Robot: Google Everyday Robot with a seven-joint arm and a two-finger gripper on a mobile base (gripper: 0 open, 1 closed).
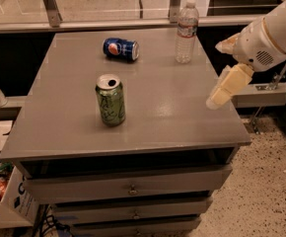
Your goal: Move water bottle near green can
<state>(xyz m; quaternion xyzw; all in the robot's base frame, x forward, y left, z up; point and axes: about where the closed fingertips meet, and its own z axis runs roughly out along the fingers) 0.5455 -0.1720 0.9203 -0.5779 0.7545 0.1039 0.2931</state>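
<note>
Since the water bottle (186,31) stands tall and narrow at the far edge of the surface (172,112), beyond the fingers (229,85), a sideways nudge on approach could tip it. Green can (110,100) upright, well apart from the fingers, across the surface. Gripper (217,73) hangs above the surface's side edge, arm entering opposite the can; fingers spread, holding nothing

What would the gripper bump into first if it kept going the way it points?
Probably the table. The gripper hangs by its edge, pointing down and left at bare tabletop. The bottle and green can sit off that line, though depth is hard to judge.
</note>
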